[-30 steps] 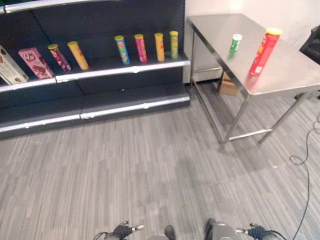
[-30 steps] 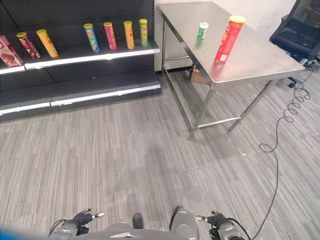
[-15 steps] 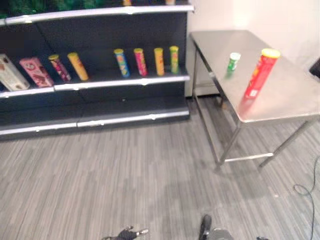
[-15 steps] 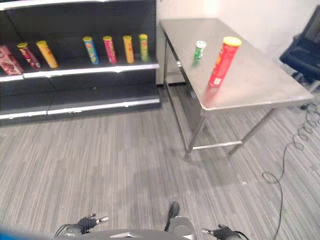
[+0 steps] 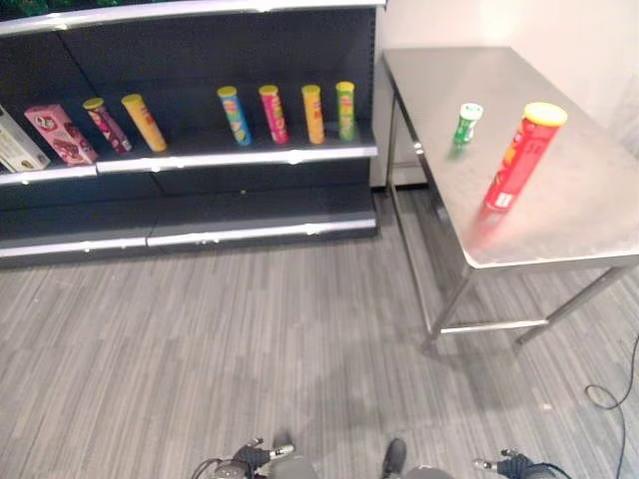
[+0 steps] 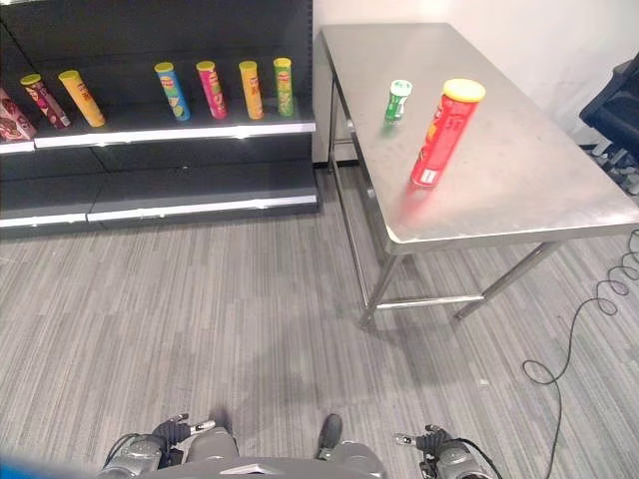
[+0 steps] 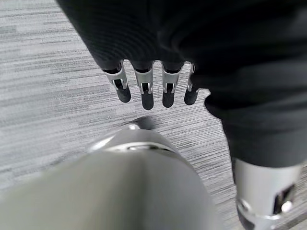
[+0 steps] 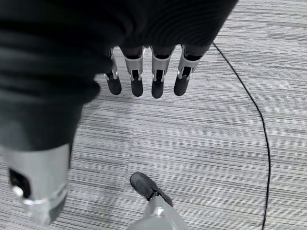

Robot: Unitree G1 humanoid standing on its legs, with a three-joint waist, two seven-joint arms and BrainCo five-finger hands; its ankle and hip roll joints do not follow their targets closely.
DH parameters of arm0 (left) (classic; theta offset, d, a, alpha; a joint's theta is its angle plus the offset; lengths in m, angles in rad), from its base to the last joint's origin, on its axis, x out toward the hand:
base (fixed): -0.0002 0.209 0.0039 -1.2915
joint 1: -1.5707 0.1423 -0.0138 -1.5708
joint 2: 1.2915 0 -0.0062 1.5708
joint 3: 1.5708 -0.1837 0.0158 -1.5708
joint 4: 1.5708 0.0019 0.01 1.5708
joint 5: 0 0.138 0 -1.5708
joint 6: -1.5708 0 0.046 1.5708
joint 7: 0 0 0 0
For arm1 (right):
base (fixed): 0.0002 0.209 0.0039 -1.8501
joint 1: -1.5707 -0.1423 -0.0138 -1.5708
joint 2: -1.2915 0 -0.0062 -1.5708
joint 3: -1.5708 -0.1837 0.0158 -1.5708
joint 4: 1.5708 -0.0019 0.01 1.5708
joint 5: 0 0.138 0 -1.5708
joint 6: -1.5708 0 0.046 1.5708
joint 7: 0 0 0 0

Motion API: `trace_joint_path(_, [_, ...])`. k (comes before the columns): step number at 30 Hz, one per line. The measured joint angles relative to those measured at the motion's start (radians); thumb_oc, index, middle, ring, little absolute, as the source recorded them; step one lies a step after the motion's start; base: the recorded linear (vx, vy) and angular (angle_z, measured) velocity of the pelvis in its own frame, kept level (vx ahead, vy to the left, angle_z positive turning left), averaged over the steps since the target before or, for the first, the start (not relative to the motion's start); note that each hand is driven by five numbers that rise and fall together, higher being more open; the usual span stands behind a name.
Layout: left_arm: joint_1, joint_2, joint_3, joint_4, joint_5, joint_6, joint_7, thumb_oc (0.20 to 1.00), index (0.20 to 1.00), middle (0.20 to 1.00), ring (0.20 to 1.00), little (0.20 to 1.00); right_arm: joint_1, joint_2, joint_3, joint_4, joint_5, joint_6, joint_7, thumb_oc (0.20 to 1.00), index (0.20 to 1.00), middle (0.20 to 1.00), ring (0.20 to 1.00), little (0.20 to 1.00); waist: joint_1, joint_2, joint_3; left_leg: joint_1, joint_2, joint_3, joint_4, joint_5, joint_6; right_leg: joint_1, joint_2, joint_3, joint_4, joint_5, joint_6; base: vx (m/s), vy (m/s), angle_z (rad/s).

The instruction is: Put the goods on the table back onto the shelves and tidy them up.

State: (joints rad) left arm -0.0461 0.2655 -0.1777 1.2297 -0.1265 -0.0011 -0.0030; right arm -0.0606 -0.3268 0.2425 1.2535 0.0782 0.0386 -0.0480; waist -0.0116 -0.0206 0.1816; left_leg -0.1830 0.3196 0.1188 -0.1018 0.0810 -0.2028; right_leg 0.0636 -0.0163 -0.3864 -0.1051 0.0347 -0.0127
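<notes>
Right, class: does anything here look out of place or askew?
Two goods are off the shelves: a tall red can and a small green can stand upright on the steel table. The cans and boxes on the shelf stand in a row; nothing is spilled.

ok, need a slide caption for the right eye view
Red can and small green can upright on the steel table, apart; six cans on the dark shelf; both hands low and empty.

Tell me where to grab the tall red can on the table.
Grip the tall red can around its middle, coming from the table's near edge. It stands upright and alone, with the small green can well behind it, so fingers can probably wrap it sideways.
</notes>
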Motion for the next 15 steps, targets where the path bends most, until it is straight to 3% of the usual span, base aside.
trace_joint_path(1, [-0.004,0.002,0.001,0.010,-0.028,-0.002,0.003,1.000,1.000,1.000,1.000,1.000,0.009,-0.006,-0.001,0.006,0.000,-0.008,-0.007,1.000,1.000,1.000,1.000,1.000,0.011,0.022,-0.006,-0.014,-0.005,-0.098,-0.001,0.006,-0.016,0.026,0.016,0.023,0.000,-0.016,0.013,0.40,0.333,-0.52])
trace_joint_path(2, [-0.014,0.003,0.003,0.026,-0.028,-0.006,0.005,1.000,1.000,1.000,1.000,1.000,0.007,-0.006,-0.001,0.021,0.000,-0.008,-0.009,1.000,1.000,1.000,1.000,1.000,0.014,0.025,-0.006,-0.022,-0.006,-0.122,0.000,0.006,-0.016,0.030,0.017,0.036,0.000,-0.017,0.013,0.39,0.346,-0.56])
trace_joint_path(6, [0.000,0.004,0.037,0.044,-0.029,-0.001,0.006,1.000,1.000,1.000,1.000,1.000,0.022,-0.013,-0.002,0.018,-0.001,-0.015,-0.010,1.000,1.000,1.000,1.000,1.000,0.020,0.021,-0.017,0.014,-0.050,-0.094,0.059,0.009,-0.003,0.050,-0.029,0.095,0.002,-0.024,0.031,0.29,0.319,-0.77])
trace_joint_path(7, [0.008,0.017,0.039,0.041,-0.029,-0.001,0.007,1.000,1.000,1.000,1.000,1.000,0.048,-0.004,-0.007,0.020,-0.001,-0.006,-0.008,1.000,1.000,1.000,1.000,1.000,0.023,0.007,-0.035,0.052,-0.091,-0.083,0.059,0.060,0.049,0.067,-0.061,0.128,0.008,-0.032,0.072,0.21,0.365,-0.64])
trace_joint_path(9, [0.001,0.062,0.048,0.023,-0.029,-0.008,0.011,1.000,1.000,1.000,1.000,1.000,0.066,0.032,-0.009,0.016,-0.001,-0.007,-0.002,1.000,1.000,1.000,1.000,1.000,0.018,-0.056,-0.053,0.073,-0.152,-0.040,0.062,0.050,0.083,0.059,-0.125,0.156,0.032,-0.019,0.086,0.14,0.460,-0.46])
trace_joint_path(10, [-0.009,0.087,0.061,0.022,-0.029,-0.008,0.015,1.000,1.000,1.000,1.000,1.000,0.065,0.055,-0.026,0.022,-0.001,-0.006,-0.002,1.000,1.000,1.000,1.000,1.000,0.015,-0.076,-0.054,0.109,-0.173,-0.009,0.033,0.049,0.104,0.022,-0.162,0.173,0.108,-0.001,0.095,0.10,0.397,-0.45])
trace_joint_path(12, [-0.013,0.103,0.058,0.018,-0.029,-0.010,0.021,1.000,1.000,1.000,1.000,1.000,0.043,0.069,-0.049,0.013,0.002,-0.007,0.000,1.000,1.000,1.000,1.000,1.000,0.019,-0.058,-0.051,0.140,-0.175,0.036,0.005,0.042,0.151,-0.081,-0.189,0.175,0.285,0.004,0.119,0.10,0.312,-0.50])
trace_joint_path(15, [-0.025,0.116,0.052,0.020,-0.029,-0.012,0.021,1.000,1.000,1.000,1.000,1.000,0.039,0.058,-0.103,0.019,0.011,-0.004,0.002,1.000,1.000,1.000,1.000,1.000,0.018,-0.050,-0.045,0.191,-0.239,0.080,0.002,0.008,0.202,-0.149,-0.263,0.172,0.454,0.073,0.160,0.13,0.313,-0.25])
